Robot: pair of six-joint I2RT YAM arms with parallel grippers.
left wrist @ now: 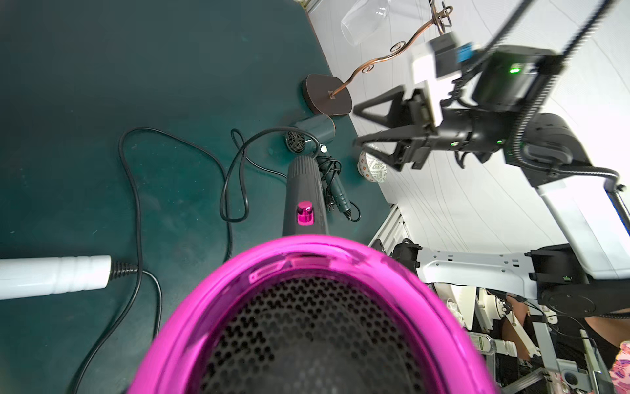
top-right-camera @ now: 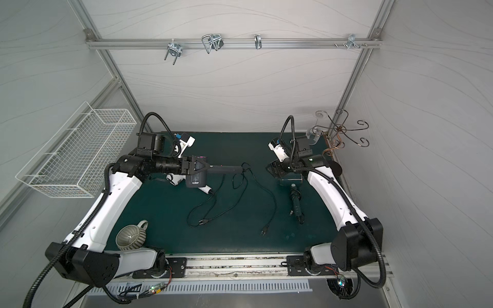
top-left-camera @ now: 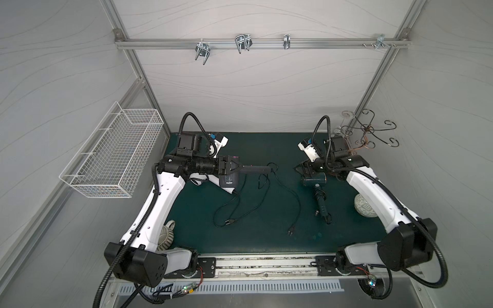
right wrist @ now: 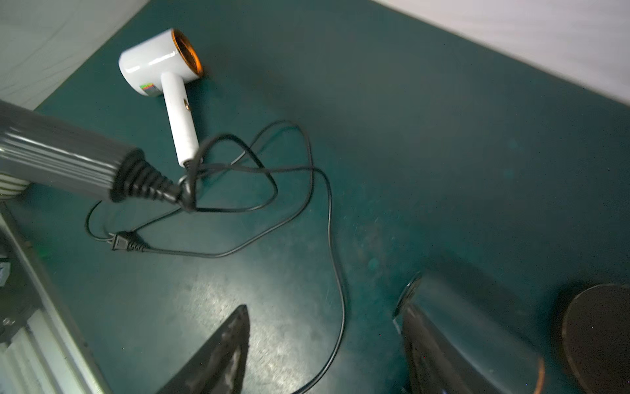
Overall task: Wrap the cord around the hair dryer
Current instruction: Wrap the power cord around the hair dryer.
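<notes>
My left gripper [top-left-camera: 234,168] is shut on the barrel of a grey hair dryer [top-left-camera: 230,179] and holds it above the green mat. The dryer's magenta rear ring [left wrist: 238,273] fills the left wrist view, hiding the jaws. Its ribbed handle [top-left-camera: 253,170] points right. The black cord [top-left-camera: 296,197] leaves the handle end in a small loop, then trails loose over the mat to a plug [top-left-camera: 291,231]. My right gripper [top-left-camera: 300,169] stands open a little right of the handle tip. Its two fingers [right wrist: 218,354] straddle a stretch of cord [right wrist: 335,273] lying below, touching nothing.
A white hair dryer [right wrist: 170,68] lies under my left arm, its own cord and plug [top-left-camera: 229,222] spread on the mat. A teal hair dryer [top-left-camera: 313,181] with cord wound on its handle lies below my right gripper. A patterned ball [top-left-camera: 364,206], mug [top-right-camera: 130,237], wire basket [top-left-camera: 112,157] and hook stand [top-left-camera: 368,133] sit around the edges.
</notes>
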